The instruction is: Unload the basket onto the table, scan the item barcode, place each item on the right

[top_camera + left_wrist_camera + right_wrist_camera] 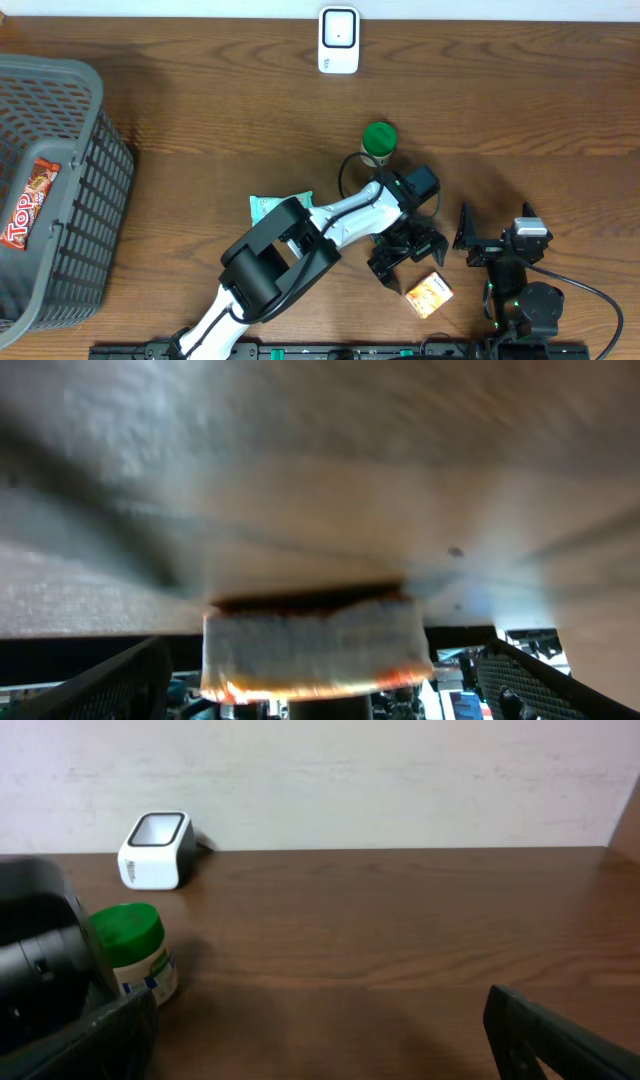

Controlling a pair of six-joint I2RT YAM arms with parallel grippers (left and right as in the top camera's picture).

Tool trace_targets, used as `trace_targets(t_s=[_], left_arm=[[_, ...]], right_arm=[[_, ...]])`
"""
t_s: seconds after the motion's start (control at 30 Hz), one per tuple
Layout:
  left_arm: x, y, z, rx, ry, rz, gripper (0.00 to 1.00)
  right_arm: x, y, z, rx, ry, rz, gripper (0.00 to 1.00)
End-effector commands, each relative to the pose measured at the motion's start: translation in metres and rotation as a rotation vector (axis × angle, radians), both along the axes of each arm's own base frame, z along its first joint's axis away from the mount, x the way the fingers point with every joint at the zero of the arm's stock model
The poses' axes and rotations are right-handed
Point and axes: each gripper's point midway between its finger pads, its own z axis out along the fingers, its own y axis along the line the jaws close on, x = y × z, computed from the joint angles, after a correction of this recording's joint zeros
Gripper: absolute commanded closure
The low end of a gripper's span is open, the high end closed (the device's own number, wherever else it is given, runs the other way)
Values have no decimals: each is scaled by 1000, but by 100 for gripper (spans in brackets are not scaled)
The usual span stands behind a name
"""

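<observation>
A small orange box [428,295] lies flat on the wooden table near the front edge. My left gripper [412,265] reaches across from the left and hangs open just over and beside it. In the blurred left wrist view the box [310,645] fills the space straight ahead between the spread fingers [100,685], and nothing is gripped. The white barcode scanner [339,40] stands at the table's far edge, also visible in the right wrist view [155,850]. My right gripper [496,222] rests open and empty to the right of the box, its jaws wide apart [320,1050].
A green-lidded bottle [379,143] stands just behind the left wrist [130,955]. A teal packet [265,207] lies partly under the left arm. A grey mesh basket [95,190] at the left holds a red snack pack [30,200].
</observation>
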Motion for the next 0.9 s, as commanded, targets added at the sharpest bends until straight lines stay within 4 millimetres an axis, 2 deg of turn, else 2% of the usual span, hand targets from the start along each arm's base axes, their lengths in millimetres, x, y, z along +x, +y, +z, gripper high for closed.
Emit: trace_targets(t_s=[0.0, 0.33, 0.43, 0.67, 0.73, 0.8, 0.87], left_arm=[[-10, 5, -11, 41, 18, -8, 2], [-28, -7, -10, 23, 24, -39, 1], [-30, -11, -9, 12, 17, -44, 20], [-21, -10, -8, 1, 20, -23, 37], [-14, -8, -8, -7, 13, -18, 41], [-6, -6, -8, -28, -4, -24, 49], [6, -2, -8, -59, -31, -35, 51]], right_arm=[[0, 0, -1, 10, 5, -2, 1], [0, 0, -1, 10, 5, -2, 1], [0, 0, -1, 10, 5, -2, 1], [0, 0, -1, 10, 5, -2, 1], [0, 0, -1, 10, 5, -2, 1], [0, 0, -1, 10, 5, -2, 1], [0, 0, -1, 10, 5, -2, 1]])
